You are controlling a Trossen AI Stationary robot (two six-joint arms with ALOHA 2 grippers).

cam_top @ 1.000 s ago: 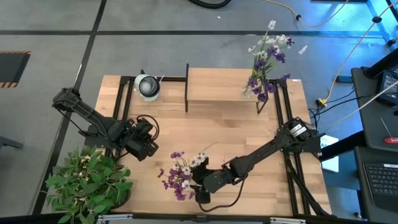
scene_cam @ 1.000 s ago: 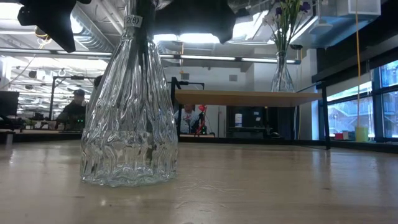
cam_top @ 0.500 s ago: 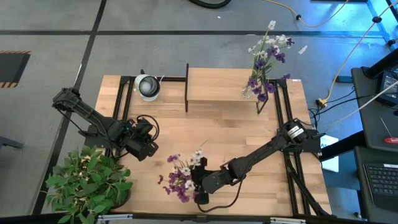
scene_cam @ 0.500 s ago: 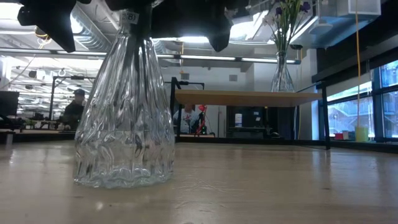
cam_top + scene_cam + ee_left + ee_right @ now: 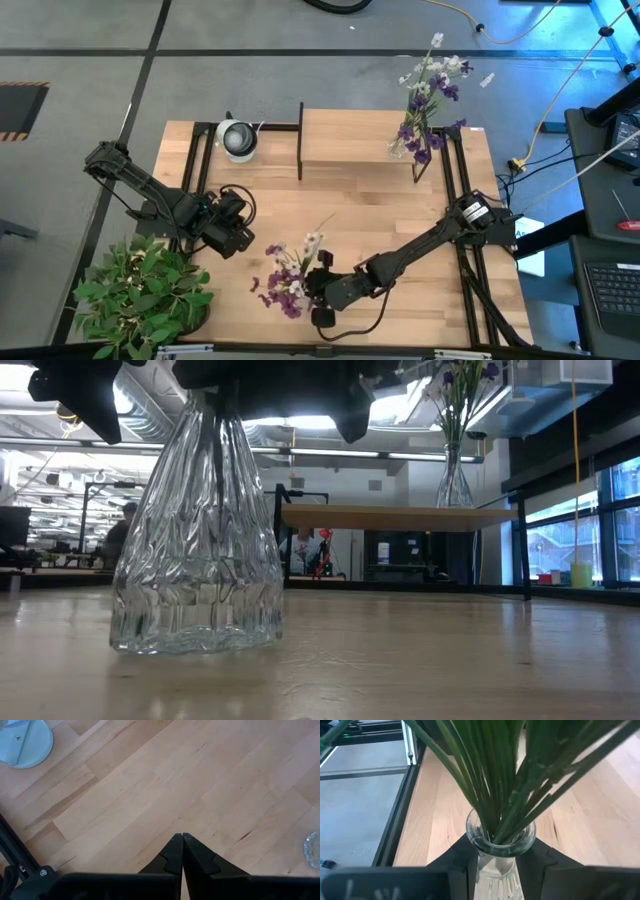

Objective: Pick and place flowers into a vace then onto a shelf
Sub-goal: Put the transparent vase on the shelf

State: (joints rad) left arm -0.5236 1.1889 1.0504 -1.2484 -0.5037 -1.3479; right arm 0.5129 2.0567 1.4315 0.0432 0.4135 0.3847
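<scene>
A ribbed clear glass vase (image 5: 195, 550) holds a bunch of flowers (image 5: 288, 275) with purple and white blossoms on green stems (image 5: 495, 775). It stands near the table's near edge, its base on or just above the wood. My right gripper (image 5: 500, 856) is shut on the vase's neck. My left gripper (image 5: 236, 239) hovers shut over bare table to the vase's left. A second vase of flowers (image 5: 425, 100) stands on the right end of the shelf (image 5: 350, 138). My right gripper pinches the vase's narrow neck (image 5: 496, 851) just under the rim, one finger (image 5: 456, 857) on each side. The fingers come in slanting downward from the table's right. The vase stands upright, and the stems rise out of its mouth past the fingers.
A bushy potted plant (image 5: 140, 295) fills the near left corner. A round white object (image 5: 237, 139) sits by the shelf's left end. The shelf's black frame (image 5: 300, 140) runs along the far side. Bare wood (image 5: 350, 215) lies between the vase and the shelf.
My right gripper has closed on the vase's neck. The vase tipped briefly and now stands straighter. The blossoms have swung toward the left and far side.
</scene>
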